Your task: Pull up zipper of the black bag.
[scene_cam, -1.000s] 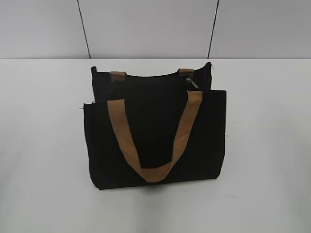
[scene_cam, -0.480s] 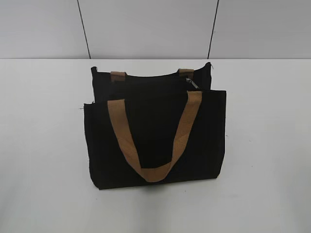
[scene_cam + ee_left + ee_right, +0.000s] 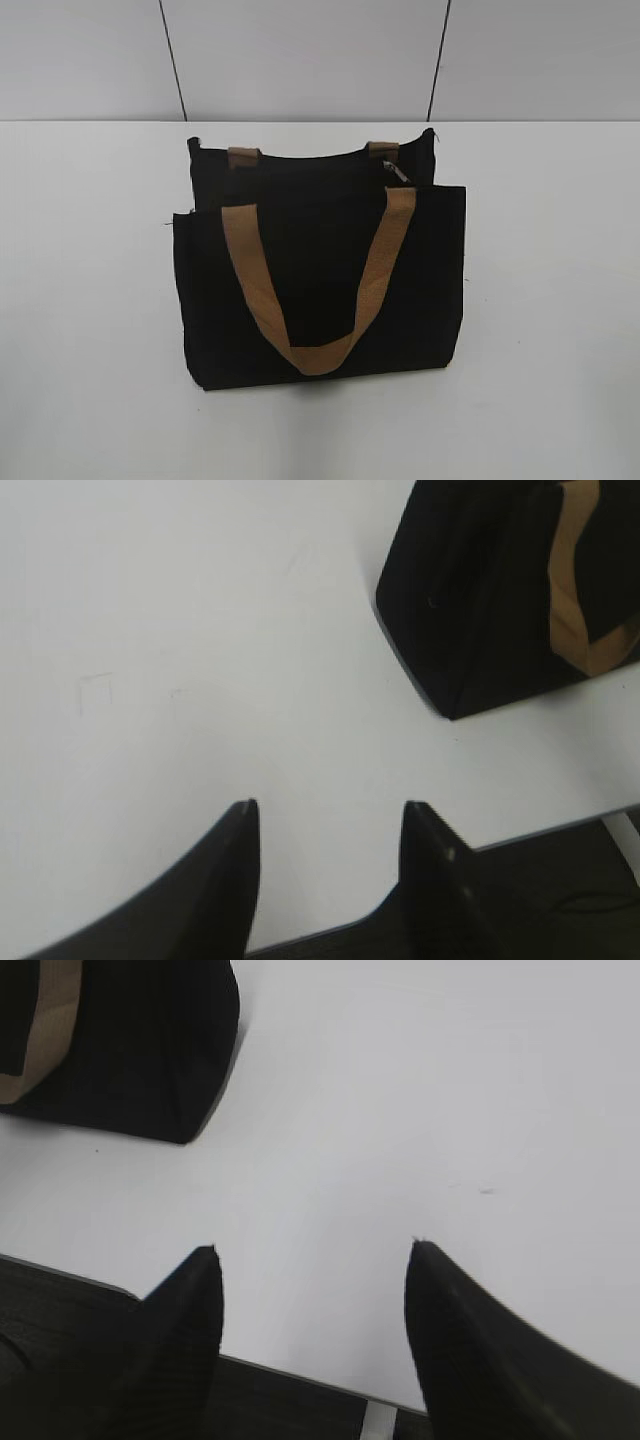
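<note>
Zipper [image 3: 396, 171]: small silver slider with its pull tab, sitting at the right end of the bag's top opening, just behind the top of the front strap's right leg; the dark zip line beside it is hard to make out, so how far it is closed cannot be told.
Black bag [image 3: 318, 270]: rectangular fabric tote standing upright near the middle of the white table [image 3: 90, 350], front panel facing the camera, which leaves the top edge reachable from above.
Front handle [image 3: 320, 290]: tan webbing strap hanging down the front panel in a U, clear of the slider.
Rear handle: only two short tan stubs [image 3: 243, 157] show at the back rim.
Left gripper [image 3: 325, 815]: fingers apart, holding nothing, high over bare table near its front edge, the bag's corner well off to its upper right.
Right gripper [image 3: 312, 1252]: fingers apart, empty, also near the table's front edge, the bag's corner to its upper left.
Stage: judged not yet begun; neither gripper is near the bag, likely waiting before one steadies the fabric and the other takes the tab.
</note>
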{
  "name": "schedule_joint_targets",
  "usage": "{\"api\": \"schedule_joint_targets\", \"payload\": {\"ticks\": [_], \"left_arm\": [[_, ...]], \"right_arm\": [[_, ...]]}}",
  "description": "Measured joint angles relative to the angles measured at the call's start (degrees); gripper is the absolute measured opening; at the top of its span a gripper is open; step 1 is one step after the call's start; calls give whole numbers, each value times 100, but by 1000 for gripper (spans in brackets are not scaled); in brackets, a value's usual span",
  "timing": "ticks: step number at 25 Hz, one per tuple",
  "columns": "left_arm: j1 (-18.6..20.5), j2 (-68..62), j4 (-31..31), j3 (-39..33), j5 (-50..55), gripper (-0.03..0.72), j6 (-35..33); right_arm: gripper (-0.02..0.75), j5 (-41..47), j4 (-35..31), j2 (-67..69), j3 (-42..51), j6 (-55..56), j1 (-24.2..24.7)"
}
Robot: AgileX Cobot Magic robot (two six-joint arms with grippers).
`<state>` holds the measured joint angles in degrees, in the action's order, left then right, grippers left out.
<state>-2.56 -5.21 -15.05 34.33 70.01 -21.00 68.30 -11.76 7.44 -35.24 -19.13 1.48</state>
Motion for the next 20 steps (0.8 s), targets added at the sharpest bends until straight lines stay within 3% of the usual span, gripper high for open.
{"api": "schedule_joint_targets", "payload": {"ticks": [4,10,15,20], "left_arm": [[-179,5,204,-142,2,347,268],[169,4,928,-174,-121,346,1444],[468,4,960,-206,-400,346,1599],[303,11,789,-364,-798,346,1513]], "right_arm": [[452,61,377,-14,0,254,-25],[452,56,489,-256,468,674,-25],[452,-267,514,-585,607,751,-25],[452,-483,514,-618,731,764,-25]]}}
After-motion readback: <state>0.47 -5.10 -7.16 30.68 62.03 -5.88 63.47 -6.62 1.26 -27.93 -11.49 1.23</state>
